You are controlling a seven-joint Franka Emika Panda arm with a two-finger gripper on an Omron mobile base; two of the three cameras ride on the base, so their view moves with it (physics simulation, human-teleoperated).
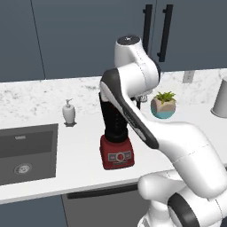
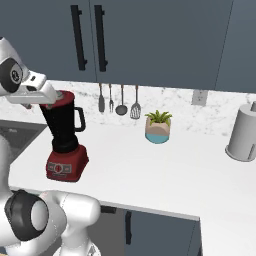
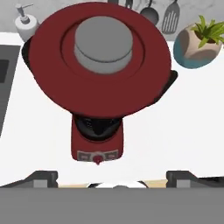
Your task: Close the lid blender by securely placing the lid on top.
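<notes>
lid (image 3: 100, 61) on blender (image 2: 64, 137) | soap dispenser (image 1: 68, 112) left | potted plant (image 2: 158, 126) right

The lid (image 3: 100, 57) hides the blender (image 3: 97, 140) mouth, so seating seems uncertain.

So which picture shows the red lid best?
The hand view: it looks straight down on the lid, whole, with its grey knob, over the blender. The right base view shows just a red sliver atop the jar; in the left base view the arm covers the jar's top.

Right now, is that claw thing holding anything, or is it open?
Gripper: open, holding nothing; the lid lies beyond it, atop the blender.
</notes>
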